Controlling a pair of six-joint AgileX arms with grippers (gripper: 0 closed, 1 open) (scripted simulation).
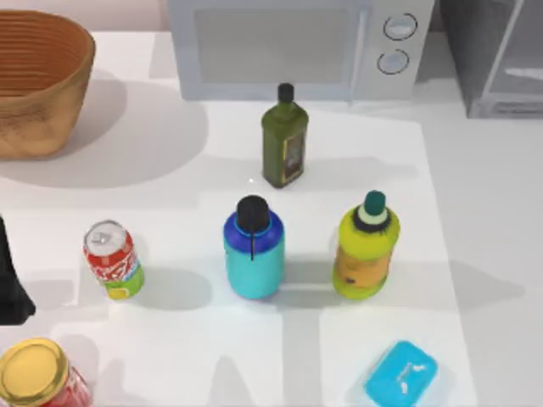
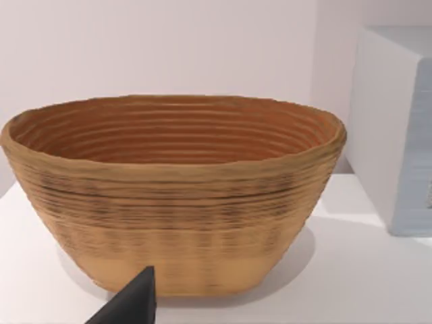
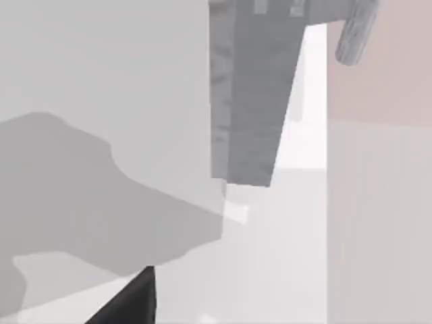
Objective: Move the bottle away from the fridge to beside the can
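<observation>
The bottle [image 1: 254, 250] stands upright near the middle of the table [image 1: 475, 212], with the can [image 1: 112, 259] to its left toward the left edge, a clear gap of bare table between them. The fridge [image 1: 496, 55] sits at the far right corner, well apart from the bottle. To my eye the bottle already looks away from the fridge, but whether it counts as beside the can is doubtful: the two are near, not just beside each other, so the move may be not yet begun or just finished; I cannot tell which.

No gripper is on the bottle. The left arm [image 1: 13, 284] shows as a dark shape at the left edge, near the can; its wrist view looks at the basket [image 2: 172, 196] in the far left corner, with one dark fingertip [image 2: 131, 304] showing. The right wrist view faces the fridge, again with one dark fingertip [image 3: 131, 300]. I cannot tell for either gripper whether the fingers are spread or pressed together

If the task is still open, what is left is to grasp the bottle, carry it leftward and set it upright just beside the can
</observation>
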